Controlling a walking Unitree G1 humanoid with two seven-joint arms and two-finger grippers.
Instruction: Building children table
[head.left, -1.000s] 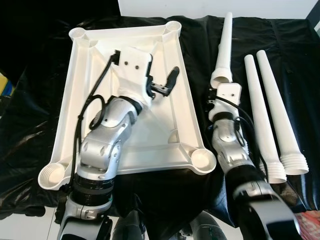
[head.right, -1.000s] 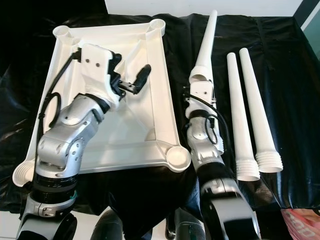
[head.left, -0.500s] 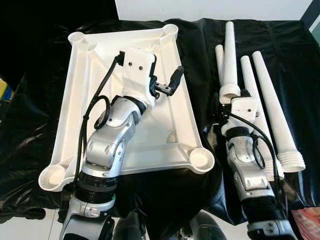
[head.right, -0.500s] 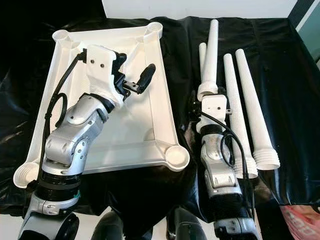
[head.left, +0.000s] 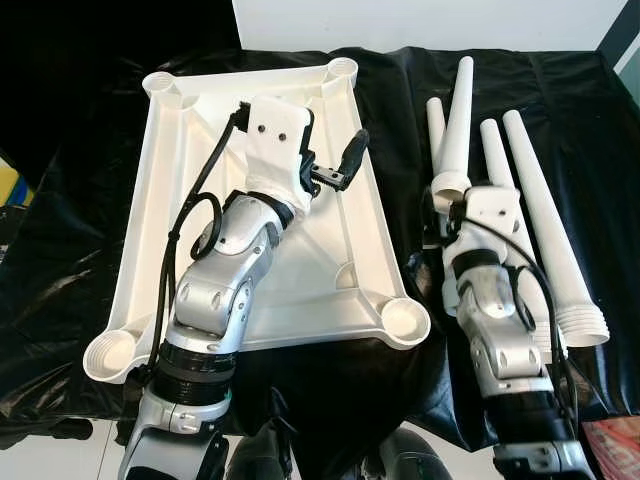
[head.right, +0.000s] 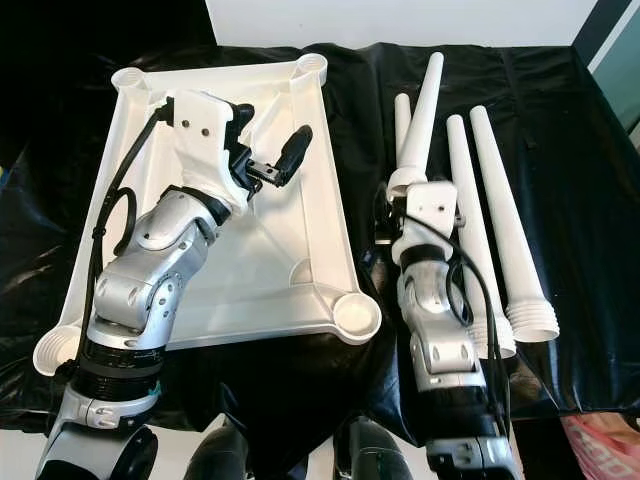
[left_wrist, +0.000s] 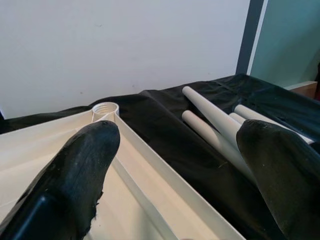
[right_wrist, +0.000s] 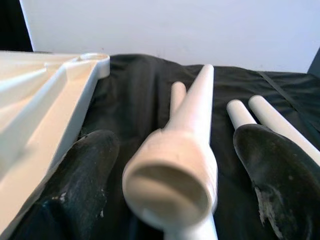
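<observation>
The white table top (head.left: 330, 255) lies upside down on the black cloth (head.left: 400, 120), its raised rim making a shallow tray with a round threaded socket at each corner; all four sockets hold nothing. The left gripper (head.left: 338, 170) hovers over the tray's far right part, fingers spread wide and holding nothing.

To the right, four white tapered legs lie on the cloth, wide threaded ends toward the robot. The right gripper (right_wrist: 172, 172) sits at the wide end of one leg (head.left: 455, 125), which points away from the robot. Its fingers (right_wrist: 80, 175) stand well apart on either side of that end, and whether they touch it cannot be told.

The right wrist view looks into the hollow open mouth of this leg, which the left head view also partly shows, just beyond the wrist. A shorter-looking leg (head.left: 436, 120) lies just beside it, and two more legs (head.left: 545, 210) lie further right. The left wrist view shows the far corner socket (left_wrist: 104, 108) and its threads.
</observation>
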